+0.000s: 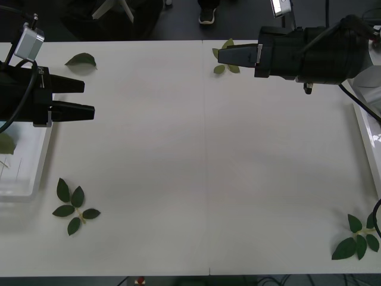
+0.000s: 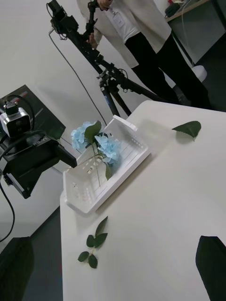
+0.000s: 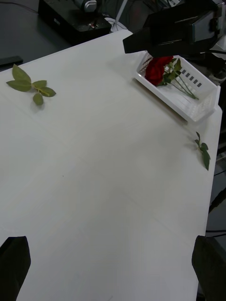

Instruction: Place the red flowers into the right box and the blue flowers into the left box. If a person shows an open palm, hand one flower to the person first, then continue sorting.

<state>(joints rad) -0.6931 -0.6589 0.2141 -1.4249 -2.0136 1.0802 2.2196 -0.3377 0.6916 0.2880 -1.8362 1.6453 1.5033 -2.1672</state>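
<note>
White tabletop (image 1: 202, 167) stretched bare between the two arms, with loose leaf sprigs (image 1: 75, 205) near its corners. At the left edge the left gripper (image 1: 80, 98) hovered with fingers parted, holding nothing, just beside the left box (image 2: 101, 176), where the blue flowers (image 2: 101, 143) lay. The right gripper (image 1: 229, 56) hung at the far right, fingers apparently spread and empty. Red flowers (image 3: 157, 70) lay in the right box (image 3: 188, 101).

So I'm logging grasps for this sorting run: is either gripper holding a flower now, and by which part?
Nothing is held. The left gripper and right gripper are both open above the table, with no flower between their fingers.
</note>
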